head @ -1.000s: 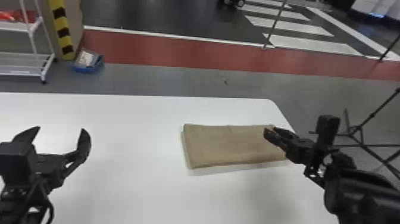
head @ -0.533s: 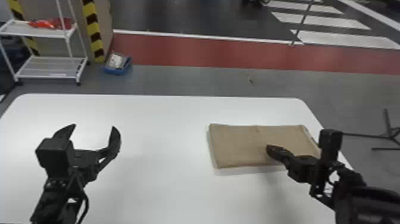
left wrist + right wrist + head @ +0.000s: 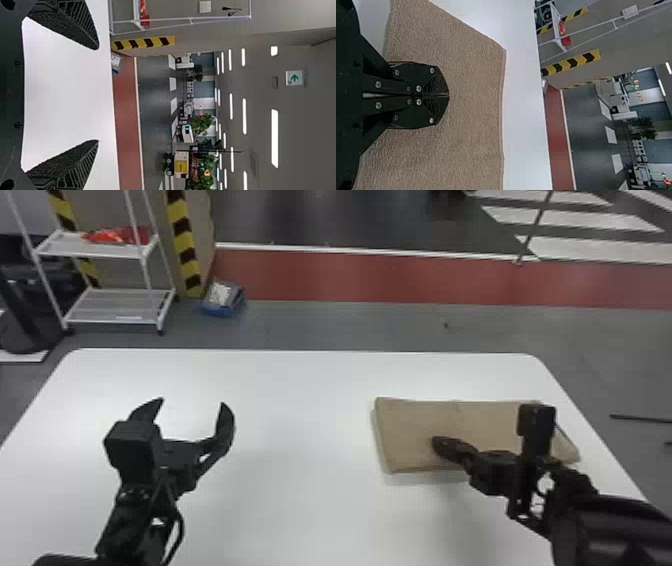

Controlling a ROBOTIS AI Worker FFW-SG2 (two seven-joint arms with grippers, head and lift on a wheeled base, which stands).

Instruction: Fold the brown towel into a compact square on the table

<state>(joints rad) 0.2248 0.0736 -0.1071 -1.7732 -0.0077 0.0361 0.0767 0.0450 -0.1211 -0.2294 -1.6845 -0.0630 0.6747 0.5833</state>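
Observation:
The brown towel (image 3: 420, 425) lies folded into a flat rectangle on the right part of the white table (image 3: 300, 500). Over its front half, left of its middle, is my right gripper (image 3: 440, 442) with its fingers together. In the right wrist view the right gripper (image 3: 448, 95) is shut above the towel (image 3: 474, 103), with nothing seen between its fingers. My left gripper (image 3: 192, 405) stands open over the left part of the table, well away from the towel. The left wrist view has the left gripper (image 3: 98, 95) with its fingers wide apart and nothing between them.
Beyond the table's far edge, a white shelf rack (image 3: 115, 252) and a blue bin (image 3: 222, 302) stand on the floor at the left. The table's right edge runs close beside the towel. Dark stand legs (image 3: 640, 419) show on the floor to the right.
The head view has swung toward the left. Over the towel, my right gripper has moved from its right end leftward and toward the front. The towel keeps its shape, and the left gripper remains open.

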